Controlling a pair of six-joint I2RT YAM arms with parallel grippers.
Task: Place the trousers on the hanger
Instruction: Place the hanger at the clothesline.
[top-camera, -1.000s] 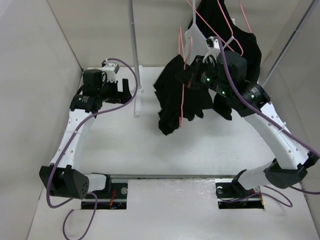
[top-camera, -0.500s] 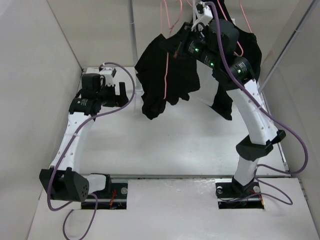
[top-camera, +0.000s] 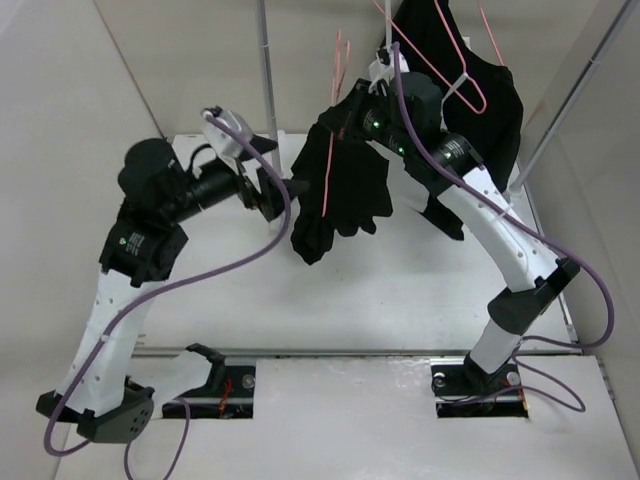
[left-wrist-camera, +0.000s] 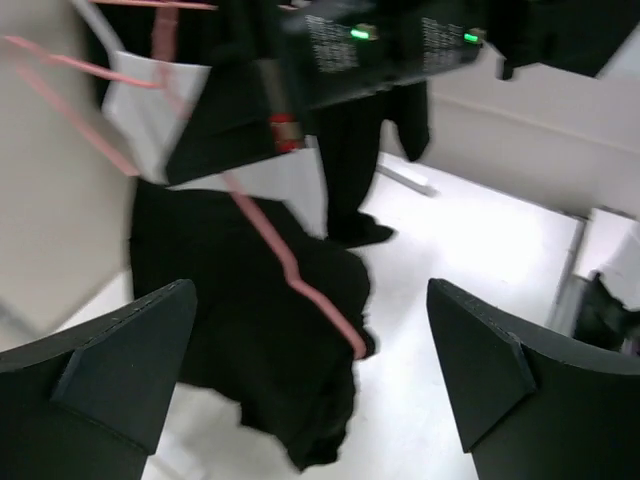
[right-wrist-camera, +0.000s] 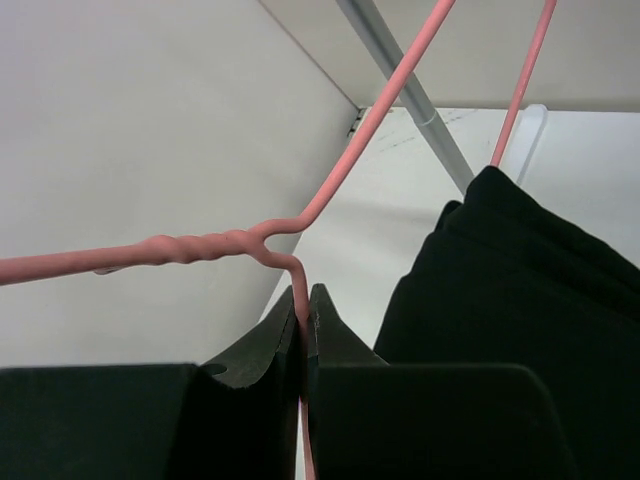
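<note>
The black trousers (top-camera: 345, 195) hang draped over the pink hanger (top-camera: 327, 170), above the table's far middle. My right gripper (top-camera: 347, 112) is shut on the hanger's wire just below its twisted neck (right-wrist-camera: 302, 285). The trousers fill the right of the right wrist view (right-wrist-camera: 520, 310). My left gripper (top-camera: 272, 190) is open and empty, raised just left of the hanging trousers and pointed at them. In the left wrist view the trousers (left-wrist-camera: 240, 340) and the hanger wire (left-wrist-camera: 290, 270) hang between and beyond my open fingers (left-wrist-camera: 110, 370).
A second pink hanger (top-camera: 455, 75) with the white camisole (top-camera: 385, 62) and a black top (top-camera: 495, 100) hang at the back right. A rack pole (top-camera: 266, 70) stands behind my left gripper, and a slanted pole (top-camera: 570, 95) is at the right. Walls close both sides.
My left arm has risen and swung right, bringing its open gripper next to the trousers. My right gripper has moved the hanger and trousers slightly, still holding them.
</note>
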